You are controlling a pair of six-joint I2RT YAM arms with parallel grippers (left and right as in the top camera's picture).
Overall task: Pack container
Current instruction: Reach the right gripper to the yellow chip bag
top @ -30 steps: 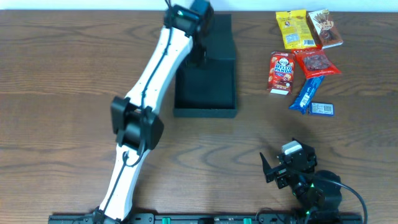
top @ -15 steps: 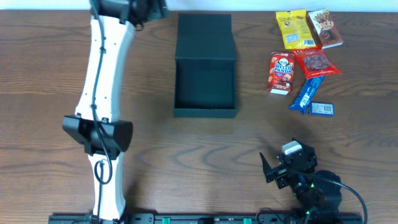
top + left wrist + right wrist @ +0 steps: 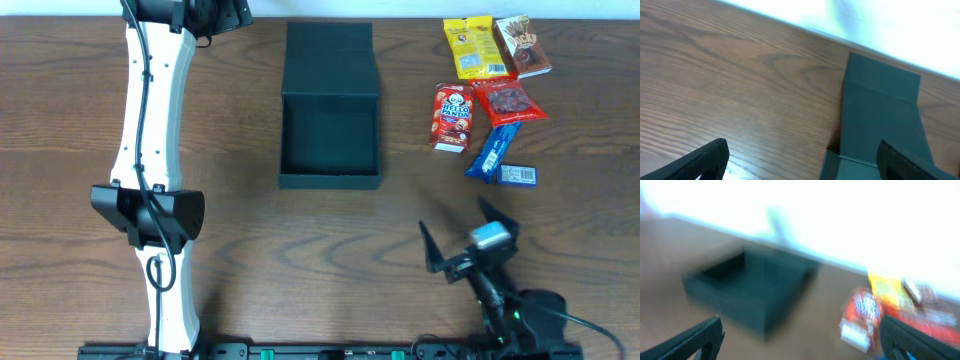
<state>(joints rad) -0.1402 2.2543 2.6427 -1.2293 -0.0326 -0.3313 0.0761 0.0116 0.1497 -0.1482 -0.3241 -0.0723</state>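
The container (image 3: 330,178) is a dark, shallow box standing open at mid-table, its flap lid (image 3: 329,58) lying flat behind it. Nothing shows inside it. My left gripper (image 3: 225,12) is at the far edge, left of the lid and apart from it. In the left wrist view it is open (image 3: 802,167), with the lid (image 3: 885,115) ahead to the right. My right gripper (image 3: 460,232) is open near the front edge, below the snacks. The right wrist view is blurred: open gripper (image 3: 800,342), container (image 3: 755,290) ahead on the left.
Several snack packets lie right of the container: a yellow packet (image 3: 470,47), a brown box (image 3: 522,45), a red Hello Panda packet (image 3: 453,115), a red pouch (image 3: 510,102), a blue bar (image 3: 493,150) and a small blue-white packet (image 3: 517,176). The left arm's white links (image 3: 150,150) cross the table's left side.
My left arm has swung left, away from above the container's lid to the far left edge. My right gripper has tilted up and turned towards the snacks.
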